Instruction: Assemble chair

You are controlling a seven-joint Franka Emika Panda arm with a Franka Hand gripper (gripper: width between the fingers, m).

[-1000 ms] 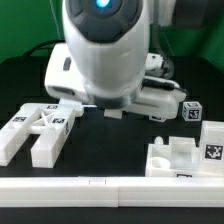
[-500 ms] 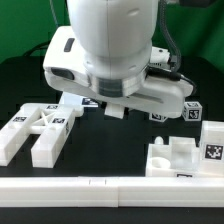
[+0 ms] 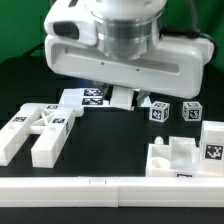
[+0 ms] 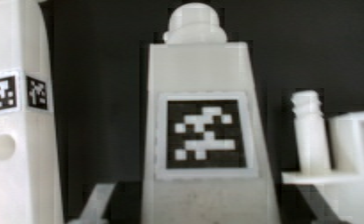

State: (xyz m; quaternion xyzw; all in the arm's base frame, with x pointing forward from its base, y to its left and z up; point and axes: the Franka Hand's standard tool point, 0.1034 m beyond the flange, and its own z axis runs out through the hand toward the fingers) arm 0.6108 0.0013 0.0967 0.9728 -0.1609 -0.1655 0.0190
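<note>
The end effector [image 3: 121,92] is closed on a long block [image 4: 205,130] of the chair, whose tagged face and rounded peg [image 4: 193,18] reach out beyond the fingers. In the exterior view the block hangs over the far middle of the worktop [image 3: 110,140], just beside the marker board [image 3: 84,97]. I judge this to be the carry toward a mating part. Doing it well means holding the block square in the jaws, lining the peg up with its hole before any push, and pressing only along the block's axis, since a part held by one end would likely twist under a sideways load. Which hole it is meant for I cannot tell. The forked part [image 3: 35,130] lies toward the exterior view's left edge and the notched block [image 3: 185,155] by the near corner on the exterior view's right. One small cube [image 3: 158,112] and a second cube [image 3: 191,111] stand between the notched block and the far edge, so a low sweep that way could knock them. The plain rail [image 3: 110,190] runs along the near edge. The wrist view shows another tagged part [image 4: 19,95] and a pegged piece [image 4: 305,125] flanking the block; how near they are I cannot tell.
</note>
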